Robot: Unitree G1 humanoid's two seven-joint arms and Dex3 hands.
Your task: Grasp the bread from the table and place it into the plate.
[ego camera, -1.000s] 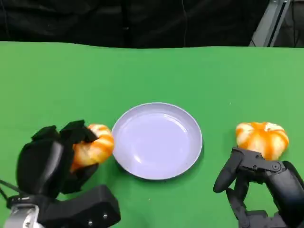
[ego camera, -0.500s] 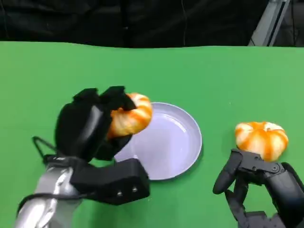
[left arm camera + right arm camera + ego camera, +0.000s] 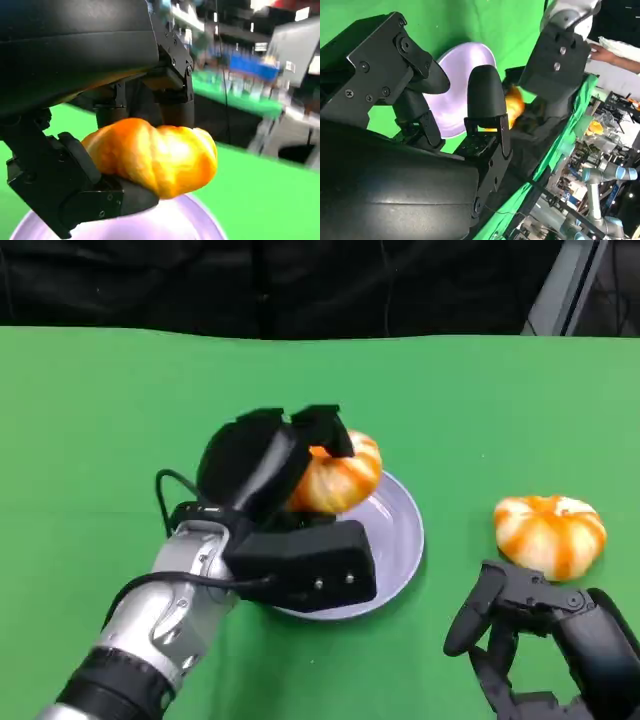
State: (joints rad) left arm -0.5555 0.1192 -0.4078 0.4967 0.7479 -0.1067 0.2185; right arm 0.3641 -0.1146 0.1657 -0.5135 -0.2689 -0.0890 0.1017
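While the left hand [image 3: 268,462] grips the bread [image 3: 338,475] above the plate [image 3: 400,540] near the table's centre, ready for release, the right hand [image 3: 540,635] rests empty, fingers apart.

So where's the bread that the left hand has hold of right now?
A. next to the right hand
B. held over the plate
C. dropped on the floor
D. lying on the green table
B: the left hand holds the bread above the plate, clear of its surface in the left wrist view.
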